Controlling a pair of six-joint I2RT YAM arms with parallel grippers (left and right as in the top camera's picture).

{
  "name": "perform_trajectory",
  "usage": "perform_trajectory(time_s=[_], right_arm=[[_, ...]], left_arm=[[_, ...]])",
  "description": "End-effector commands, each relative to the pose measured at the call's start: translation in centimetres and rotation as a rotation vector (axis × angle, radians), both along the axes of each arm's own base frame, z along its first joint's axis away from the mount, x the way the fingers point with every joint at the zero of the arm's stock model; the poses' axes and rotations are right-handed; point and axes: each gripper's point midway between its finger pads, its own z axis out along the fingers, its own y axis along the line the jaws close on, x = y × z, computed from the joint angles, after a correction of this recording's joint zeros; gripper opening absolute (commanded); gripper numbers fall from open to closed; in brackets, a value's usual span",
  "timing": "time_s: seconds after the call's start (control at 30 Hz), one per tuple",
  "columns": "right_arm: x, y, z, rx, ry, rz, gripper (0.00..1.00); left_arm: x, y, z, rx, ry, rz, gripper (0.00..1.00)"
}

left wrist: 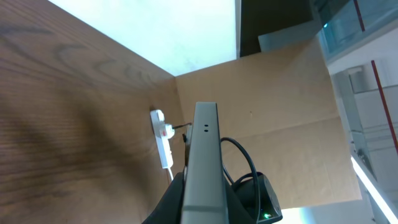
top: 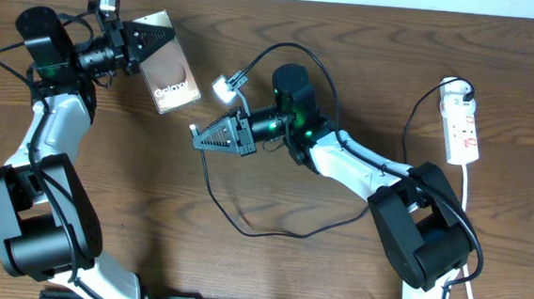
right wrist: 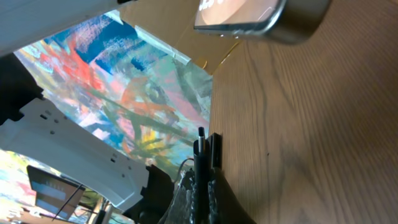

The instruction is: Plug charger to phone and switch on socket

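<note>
Nearest the front of the table (top: 239, 275), the charger (top: 280, 234) lies in a slack black loop. Mid-table, the right hand (top: 196, 135) is clenched on its narrow connector tip, which points toward the phone (top: 171, 72) but stands apart from it. Off to the right lies the white socket (top: 462, 130), well apart from both hands. Farthest back on the left, the left hand (top: 141, 39) grasps the phone by its far end, Galaxy lettering facing up; whether it rests on the wood I cannot tell.
</note>
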Motion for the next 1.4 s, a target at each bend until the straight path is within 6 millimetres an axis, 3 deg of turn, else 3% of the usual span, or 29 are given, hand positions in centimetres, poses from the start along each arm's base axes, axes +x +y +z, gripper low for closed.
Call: perform_trajectory(time_s=[0.0,0.37,0.6,1.1,1.37], right_arm=[[0.3,-0.5,-0.3,0.016,-0.026,0.014,0.01],[2.9,-0.8,-1.4,0.095,0.056,-0.019,0.01],[1.8,-0.5,0.2,0.155,0.04,0.01,0.01],[-0.3,0.4,0.0,0.143,0.04,0.08,0.01],[-0.3,0.5,0.1,0.15,0.026,0.077,0.01]], left_arm=[[0.0,0.2,1.0,0.006,-0.022,0.012,0.07],[0.3,1.1,1.0,0.008,-0.022,0.044,0.08],[0.2,1.0,1.0,0.016,-0.04,0.034,0.07],[-1.6,-0.1,1.2,0.037,-0.119,-0.085,0.07],[-1.9,-2.8,1.2,0.034,-0.121,-0.144,0.08]])
